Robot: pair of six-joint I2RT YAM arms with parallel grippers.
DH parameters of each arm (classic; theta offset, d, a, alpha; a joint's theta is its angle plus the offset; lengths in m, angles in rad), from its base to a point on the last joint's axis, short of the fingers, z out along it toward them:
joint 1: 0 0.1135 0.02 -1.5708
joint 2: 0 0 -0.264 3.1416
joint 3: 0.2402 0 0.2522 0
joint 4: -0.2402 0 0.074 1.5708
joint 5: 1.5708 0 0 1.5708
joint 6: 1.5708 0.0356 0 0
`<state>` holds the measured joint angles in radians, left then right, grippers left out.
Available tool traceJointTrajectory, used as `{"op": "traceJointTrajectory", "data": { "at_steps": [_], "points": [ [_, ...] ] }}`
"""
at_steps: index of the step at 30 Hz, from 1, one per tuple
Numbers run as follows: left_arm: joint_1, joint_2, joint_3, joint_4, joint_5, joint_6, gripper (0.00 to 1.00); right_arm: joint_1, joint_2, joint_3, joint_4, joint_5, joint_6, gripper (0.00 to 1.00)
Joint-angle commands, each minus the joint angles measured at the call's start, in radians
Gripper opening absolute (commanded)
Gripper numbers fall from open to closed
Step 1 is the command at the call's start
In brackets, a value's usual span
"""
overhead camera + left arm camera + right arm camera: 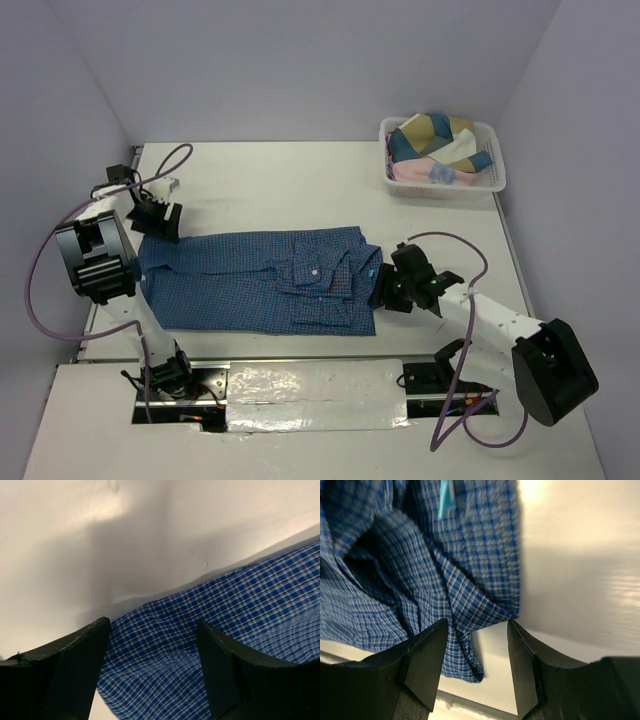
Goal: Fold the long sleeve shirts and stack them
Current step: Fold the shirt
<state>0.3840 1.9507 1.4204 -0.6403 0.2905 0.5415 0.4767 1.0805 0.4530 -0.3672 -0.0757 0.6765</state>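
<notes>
One of the long sleeve shirts, a blue fine-checked button-up [250, 285], lies spread flat across the middle of the table [280, 190]. My left gripper [155, 215] hovers at its far left corner. In the left wrist view that gripper [154, 625] is open wide over the checked cloth [240, 610], gripping nothing. My right gripper [385, 290] sits at the shirt's right end, by the collar. In the right wrist view it [477, 624] is open, with a hanging fold of the shirt [420, 570] between the fingers, close to the left finger [427, 655].
A white basket [497, 178] stands at the back right and holds more bunched garments [435, 145]. A shiny strip [310, 385] runs along the near edge between the arm bases. A small turquoise tag [445, 500] shows at the collar.
</notes>
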Motion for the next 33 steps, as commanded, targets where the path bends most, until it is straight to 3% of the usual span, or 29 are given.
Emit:
{"op": "traceJointTrajectory", "data": {
  "at_steps": [1,5,7,8,9,12,14,20,27,30,31,33],
  "points": [
    [0.038,-0.091,-0.041,0.024,-0.08,0.047,0.83,0.056,0.038,0.01,0.026,-0.004,0.032,0.58],
    [0.062,-0.065,-0.075,0.057,-0.162,0.06,0.82,0.091,0.137,-0.002,0.108,-0.012,0.057,0.56],
    [0.076,-0.052,-0.087,0.065,-0.151,0.069,0.81,0.099,0.182,0.012,0.142,0.011,0.057,0.49],
    [0.079,-0.05,-0.101,0.068,-0.148,0.072,0.8,0.1,0.218,0.016,0.155,0.017,0.057,0.43],
    [0.084,-0.05,-0.11,0.076,-0.146,0.08,0.8,0.096,0.235,0.03,0.166,0.027,0.052,0.3],
    [0.104,-0.065,-0.141,0.091,-0.143,0.095,0.77,0.076,0.304,0.096,0.207,0.056,0.019,0.11],
    [0.121,-0.068,-0.147,0.093,-0.143,0.103,0.75,0.059,0.387,0.162,0.203,0.053,-0.017,0.08],
    [0.246,-0.065,-0.12,0.019,-0.071,0.133,0.74,0.034,0.669,0.57,0.105,0.097,-0.149,0.03],
    [0.265,-0.18,-0.228,-0.088,0.061,0.25,0.78,-0.026,1.028,1.156,-0.059,0.08,-0.198,0.03],
    [0.263,-0.213,-0.241,-0.162,0.121,0.271,0.79,-0.059,1.252,1.441,-0.161,0.08,-0.204,0.04],
    [0.263,-0.225,-0.253,-0.18,0.128,0.279,0.79,-0.076,1.301,1.599,-0.192,0.08,-0.204,0.05],
    [0.263,-0.26,-0.271,-0.19,0.13,0.288,0.8,-0.089,1.422,1.746,-0.263,0.044,-0.203,0.08]
  ]
}}
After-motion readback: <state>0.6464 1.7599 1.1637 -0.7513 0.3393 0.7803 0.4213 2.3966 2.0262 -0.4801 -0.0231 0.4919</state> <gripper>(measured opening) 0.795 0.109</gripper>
